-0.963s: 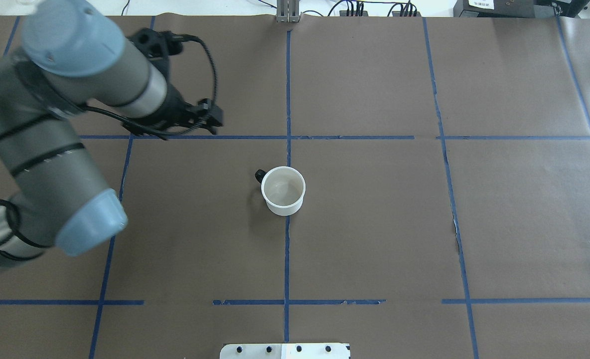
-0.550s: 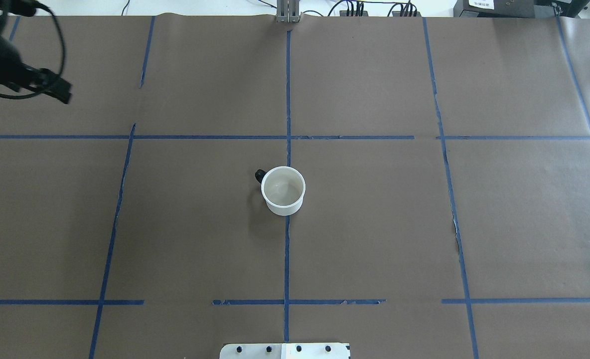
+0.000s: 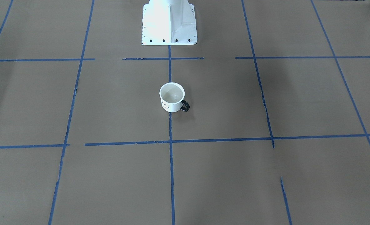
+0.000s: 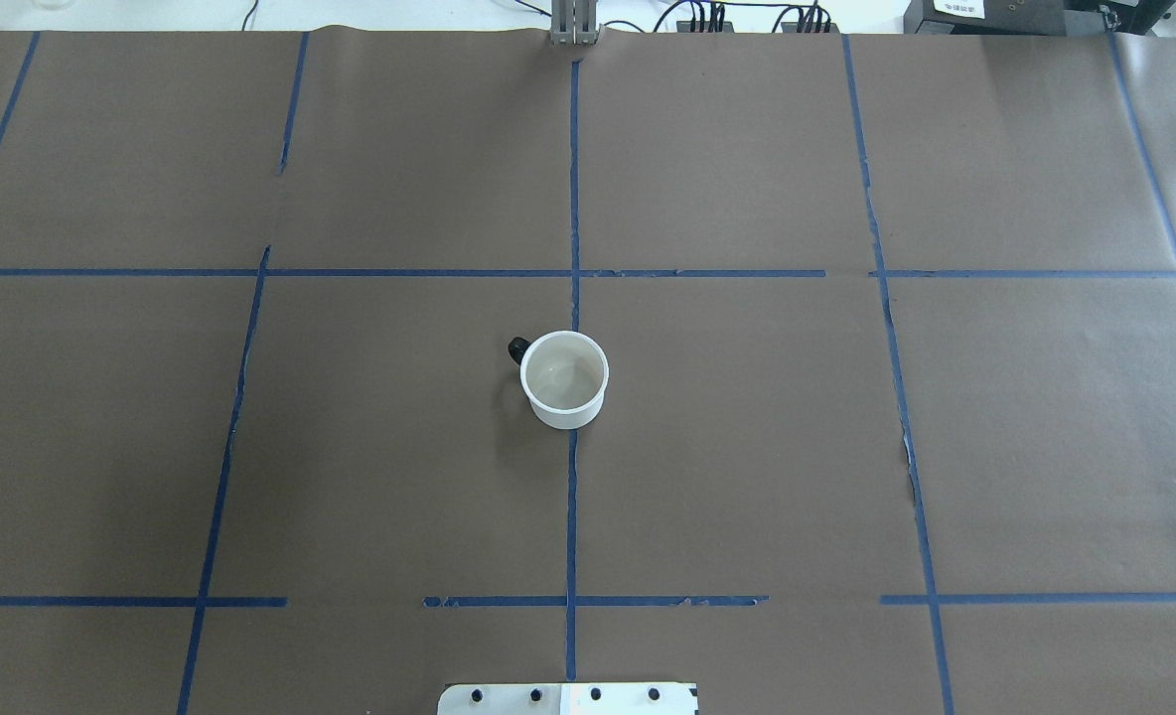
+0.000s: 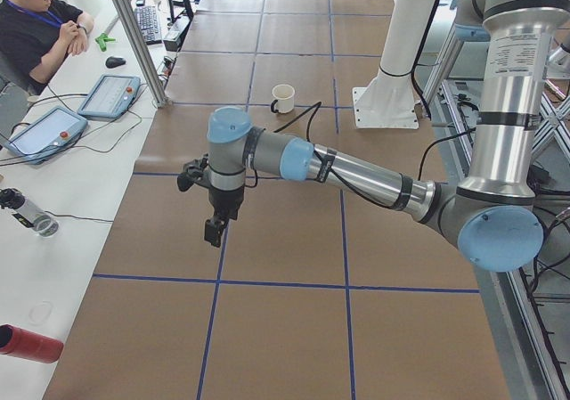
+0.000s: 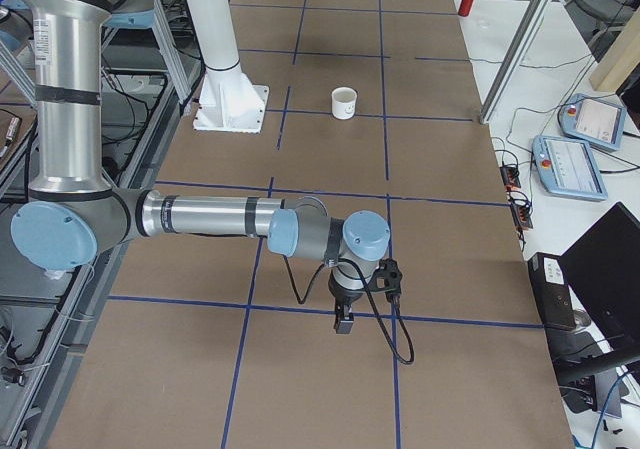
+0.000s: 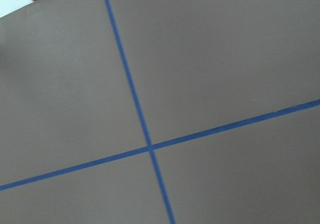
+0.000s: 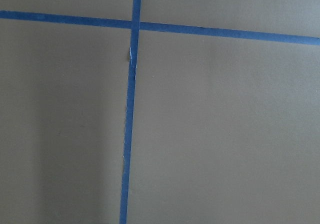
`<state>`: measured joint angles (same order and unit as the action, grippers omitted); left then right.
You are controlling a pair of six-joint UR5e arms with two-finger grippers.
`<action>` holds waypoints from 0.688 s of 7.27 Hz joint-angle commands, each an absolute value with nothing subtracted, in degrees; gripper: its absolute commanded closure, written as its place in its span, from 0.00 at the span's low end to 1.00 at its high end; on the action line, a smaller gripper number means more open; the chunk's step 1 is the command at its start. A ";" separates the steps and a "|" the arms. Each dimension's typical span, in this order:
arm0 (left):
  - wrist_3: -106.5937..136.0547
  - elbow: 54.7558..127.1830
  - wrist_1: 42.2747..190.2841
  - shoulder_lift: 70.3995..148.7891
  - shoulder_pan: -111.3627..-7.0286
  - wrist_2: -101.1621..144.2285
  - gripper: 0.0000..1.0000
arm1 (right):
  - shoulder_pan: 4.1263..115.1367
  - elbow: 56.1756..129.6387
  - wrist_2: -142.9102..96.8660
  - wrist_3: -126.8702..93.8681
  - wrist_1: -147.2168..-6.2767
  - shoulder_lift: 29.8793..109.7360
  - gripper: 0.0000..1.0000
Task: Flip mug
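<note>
Upright and mouth-up near the middle of the counter (image 4: 747, 447): the mug (image 4: 565, 379), seated on the central blue tape line (image 4: 571, 516), black handle toward the robot's left side. Drawn on its white wall, facing the operators' side: a black smiley face, the only marking clear enough to make out. Printed on the left arm (image 5: 521, 57): a label in type too small to read. Equally unreadable: a white tag (image 4: 955, 8) beyond the counter's far edge. Out over the counter's left end, well apart from the mug: the left end effector (image 5: 214, 232), pointing down above the brown paper near a tape line; spread open. Over the opposite end, also well apart from the mug: the right end effector (image 6: 343, 321), pointing down just by a tape line; impossible to tell whether spread or closed. Outside the overhead and front-facing views, both of them; in the wrist views only brown paper and crossing tape, the left one blurred, with a red sliver at its top corner. Cut off at the overhead view's lower edge: the white base plate (image 4: 568, 698). Open paper on every side of the mug. Beyond the counter's left edge: a white bench with two teach pendants (image 5: 109, 95), a red cylinder (image 5: 27, 342) and a seated person (image 5: 40, 21).
</note>
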<state>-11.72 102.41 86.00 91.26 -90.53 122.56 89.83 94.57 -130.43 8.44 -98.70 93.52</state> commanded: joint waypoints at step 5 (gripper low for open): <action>-6.65 99.14 87.19 86.13 -94.57 130.96 0.00 | 89.82 94.57 -130.43 8.44 -98.70 93.52 0.00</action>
<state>-11.56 99.00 87.15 86.10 -94.54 130.67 89.82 94.57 -130.43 8.44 -98.70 93.51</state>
